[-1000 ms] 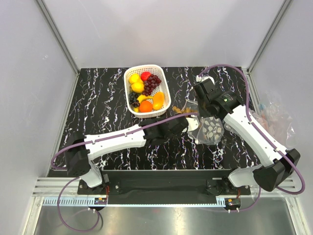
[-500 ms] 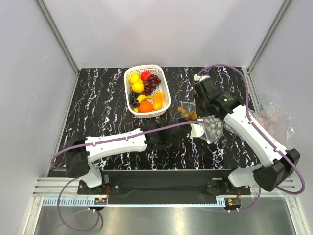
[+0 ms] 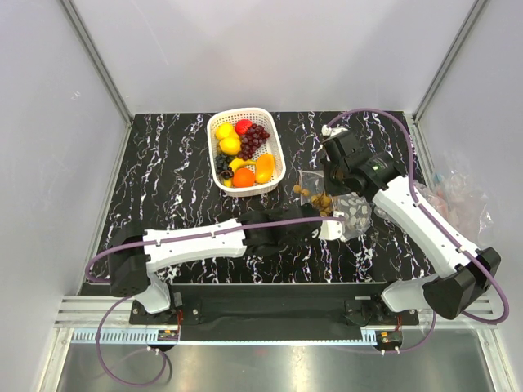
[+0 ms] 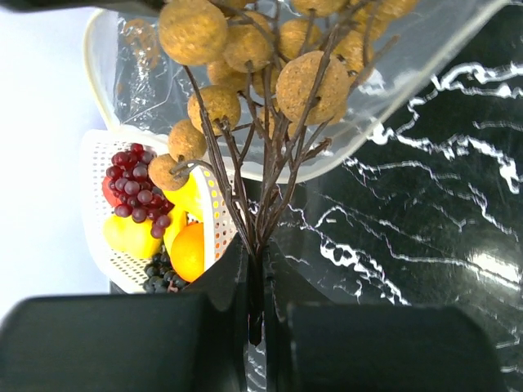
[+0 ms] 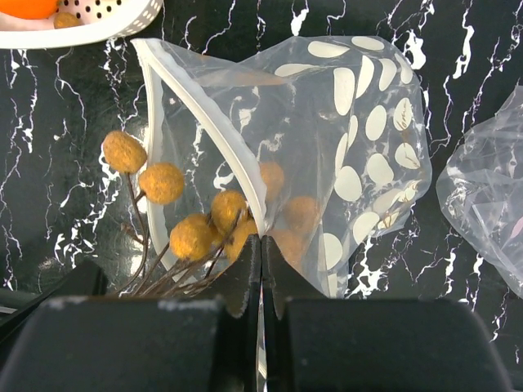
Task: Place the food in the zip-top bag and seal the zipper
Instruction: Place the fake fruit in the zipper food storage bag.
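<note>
A bunch of tan grapes (image 4: 310,77) on brown stems hangs from my left gripper (image 4: 255,261), which is shut on the stems. Part of the bunch (image 5: 192,237) lies inside the mouth of the clear zip-top bag (image 5: 368,139), and part is still outside it. My right gripper (image 5: 261,245) is shut on the bag's white zipper rim (image 5: 204,122) and holds the mouth up. In the top view the grapes (image 3: 315,196) sit between the two grippers. The rest of the food lies in the white basket (image 3: 276,155): lemons (image 3: 227,139), strawberry (image 3: 243,126), dark purple grapes (image 3: 255,139) and orange (image 3: 243,177).
A second crumpled clear bag (image 3: 462,192) lies across the table's right edge. The basket stands at the back middle, just left of the bag. White frame walls enclose the black marbled table (image 3: 163,171).
My left gripper has carried the tan grapes to the right, into the bag's mouth. The right gripper has shifted slightly with the rim it holds.
</note>
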Motion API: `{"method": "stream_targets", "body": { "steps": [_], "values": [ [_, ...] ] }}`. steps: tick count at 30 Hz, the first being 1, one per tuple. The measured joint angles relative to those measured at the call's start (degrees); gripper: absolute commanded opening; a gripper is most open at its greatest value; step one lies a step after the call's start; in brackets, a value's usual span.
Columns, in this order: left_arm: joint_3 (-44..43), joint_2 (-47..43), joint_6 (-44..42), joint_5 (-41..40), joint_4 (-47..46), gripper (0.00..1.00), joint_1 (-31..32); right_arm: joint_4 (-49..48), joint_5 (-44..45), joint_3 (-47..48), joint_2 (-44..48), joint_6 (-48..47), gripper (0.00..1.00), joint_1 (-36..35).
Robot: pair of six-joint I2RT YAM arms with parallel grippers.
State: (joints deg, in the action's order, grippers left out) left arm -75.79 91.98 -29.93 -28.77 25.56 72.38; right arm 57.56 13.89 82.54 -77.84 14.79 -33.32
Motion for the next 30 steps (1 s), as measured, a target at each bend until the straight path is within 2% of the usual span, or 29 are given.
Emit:
{"method": "stream_targets", "body": {
  "steps": [13,21,23,24,30],
  "values": [
    [-4.87,2.51,-1.79,2.84,6.03,0.0,0.22,-0.28,-0.96,-0.83,1.25,0.2,0.0,0.0],
    [-6.23,5.55,0.46,5.84,7.56,0.0,-3.56,1.09,-1.09,-0.81,2.95,0.24,0.0,0.0],
    [-6.21,5.35,0.48,6.25,7.3,0.16,-4.42,1.01,-1.18,-0.81,3.1,0.35,0.0,0.0],
    [-6.23,5.31,0.48,6.34,7.37,0.2,-4.46,0.94,-1.31,-0.81,3.15,0.37,0.0,0.0],
    [-9.9,6.49,1.33,9.44,8.57,0.3,-4.07,0.79,-2.89,-0.81,3.32,0.68,0.0,0.0]
  ]
}}
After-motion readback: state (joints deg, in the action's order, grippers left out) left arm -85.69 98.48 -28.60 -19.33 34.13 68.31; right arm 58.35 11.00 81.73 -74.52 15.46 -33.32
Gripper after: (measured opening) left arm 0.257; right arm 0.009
